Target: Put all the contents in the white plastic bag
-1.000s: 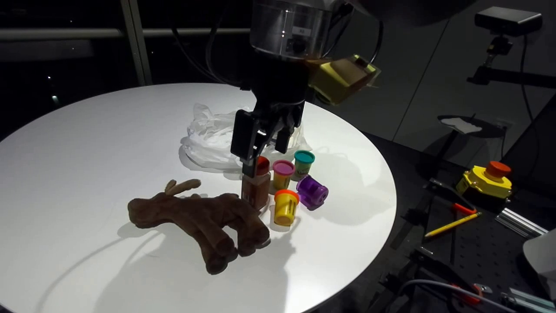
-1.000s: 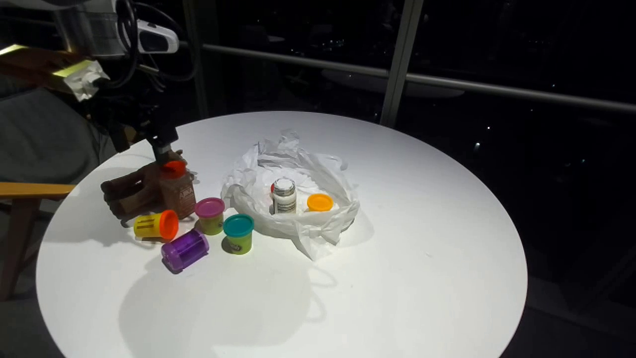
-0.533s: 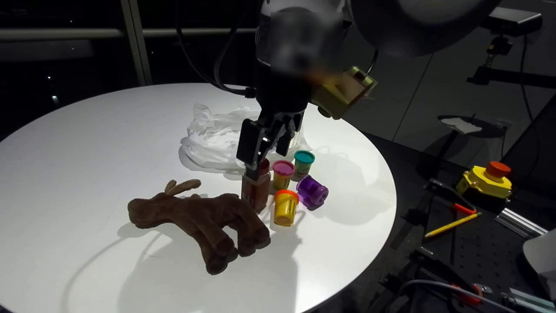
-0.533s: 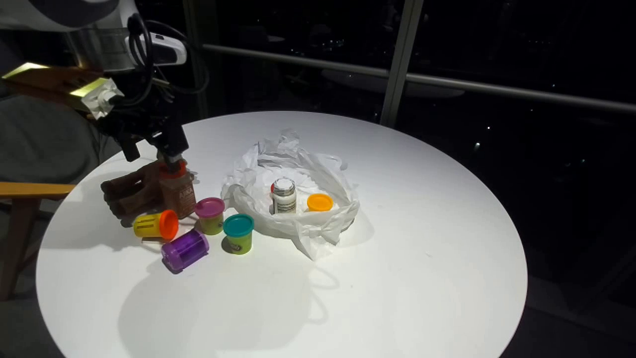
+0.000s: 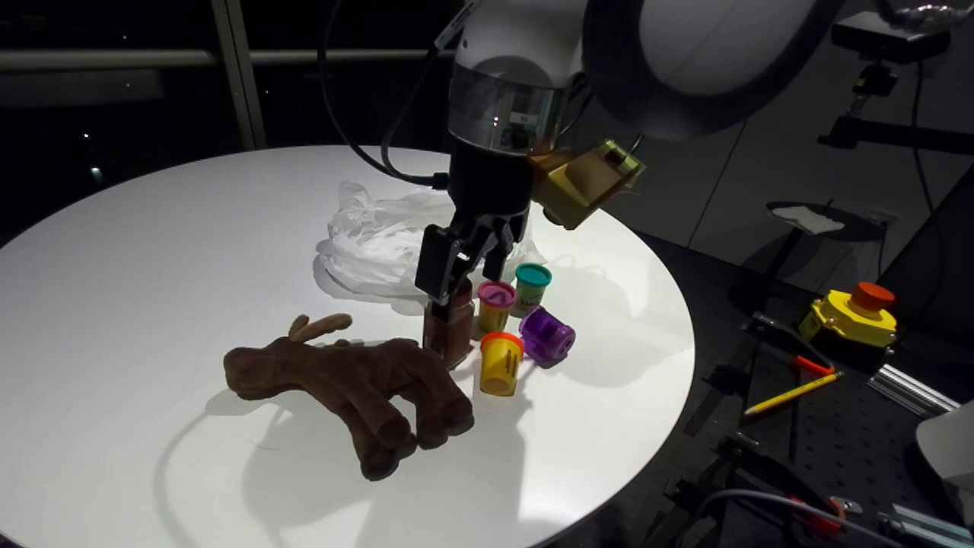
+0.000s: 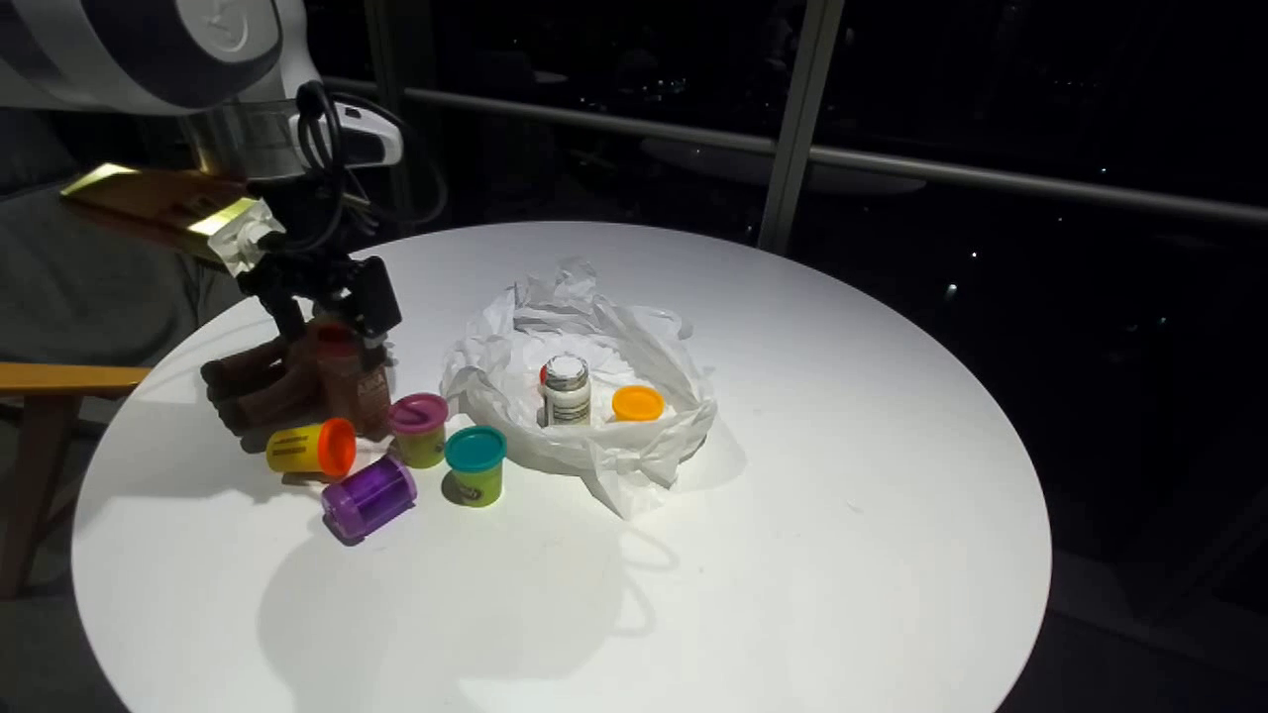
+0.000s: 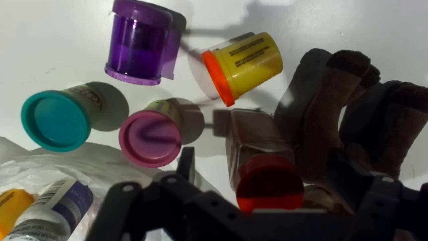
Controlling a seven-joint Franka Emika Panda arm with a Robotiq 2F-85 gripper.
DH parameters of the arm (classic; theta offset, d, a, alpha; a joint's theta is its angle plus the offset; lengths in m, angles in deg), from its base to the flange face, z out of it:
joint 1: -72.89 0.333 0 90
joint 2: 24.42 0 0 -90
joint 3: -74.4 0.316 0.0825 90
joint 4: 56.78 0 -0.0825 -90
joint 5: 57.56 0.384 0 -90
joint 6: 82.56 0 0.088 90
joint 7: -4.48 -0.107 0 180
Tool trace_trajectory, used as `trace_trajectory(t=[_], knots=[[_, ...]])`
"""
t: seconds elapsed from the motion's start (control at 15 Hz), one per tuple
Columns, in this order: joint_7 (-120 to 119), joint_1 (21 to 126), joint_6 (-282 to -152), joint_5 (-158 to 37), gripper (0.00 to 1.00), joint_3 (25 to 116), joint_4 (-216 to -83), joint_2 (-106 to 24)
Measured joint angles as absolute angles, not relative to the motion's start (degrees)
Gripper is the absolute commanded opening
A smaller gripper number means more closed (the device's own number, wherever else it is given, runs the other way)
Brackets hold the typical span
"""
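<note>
Gripper (image 7: pixel 262 162) spread, fingers (image 7: pixel 186 164) either side of the red-lidded jar (image 6: pixel 362 396), which stands upright on the table (image 6: pixel 842 594), long axis vertical, lid up. Just beside it, yellow tub (image 7: pixel 252 62) lies on its side, lid toward upright pink-lidded tub (image 6: pixel 420 434); purple container (image 6: pixel 369 497) also on its side, teal-lidded tub (image 6: pixel 476 465) upright. White bag (image 6: pixel 555 451) near, open upward, white bottle (image 6: pixel 568 401) and orange-lidded tub (image 6: pixel 637 403) inside.

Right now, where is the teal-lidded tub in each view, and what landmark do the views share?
In an exterior view: teal-lidded tub, just right of centre.
In an exterior view: teal-lidded tub, lower left of centre.
Wrist view: teal-lidded tub, near the left edge.
Landmark in all three: purple container, nearby.
</note>
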State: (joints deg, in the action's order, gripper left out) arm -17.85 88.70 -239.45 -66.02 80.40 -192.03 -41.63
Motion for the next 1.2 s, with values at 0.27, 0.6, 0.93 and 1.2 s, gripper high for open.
trace_trajectory(t=[0.27,0.6,0.93,1.2], knots=[[-17.9,89.1,-240.2,-66.0,0.68,79.3,-190.6,-42.8],[-18.1,89.1,-240.3,-66.0,0.26,79.0,-189.3,-44.0],[-18.7,89.2,-234.6,-65.2,0.19,78.9,-186.8,-43.2],[-21.0,89.1,-223.7,-65.2,0.19,78.8,-180.4,-40.0]])
